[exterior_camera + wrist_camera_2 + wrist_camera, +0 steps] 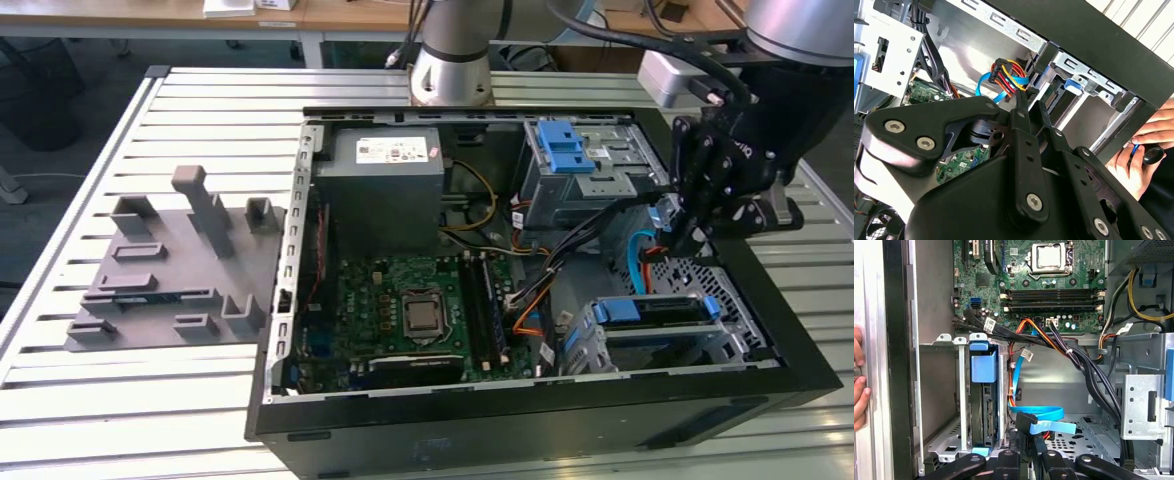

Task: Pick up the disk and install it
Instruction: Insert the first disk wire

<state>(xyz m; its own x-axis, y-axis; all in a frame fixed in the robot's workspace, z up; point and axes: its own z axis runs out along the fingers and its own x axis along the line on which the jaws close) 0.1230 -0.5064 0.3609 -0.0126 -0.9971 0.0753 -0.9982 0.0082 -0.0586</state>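
Observation:
The disk (650, 312) sits edge-on inside the lower drive cage of the open computer case (787, 345), its blue side rail facing up. In the first wrist view the disk (985, 405) stands in that metal cage under a blue tab. My gripper (681, 240) hangs over the case near the exterior view's right wall, above and behind the cage. Its black fingers (1021, 107) lie close together with the black plug of a blue flat cable (1041, 415) between them.
A person's hands are beside the case, and fingers (859, 385) show at the case edge. A bundle of black and orange cables (1064, 347) crosses beside the cage. The grey power supply (380, 170), a blue ridged clip (567, 145) and a grey fixture (174, 260) lie further off.

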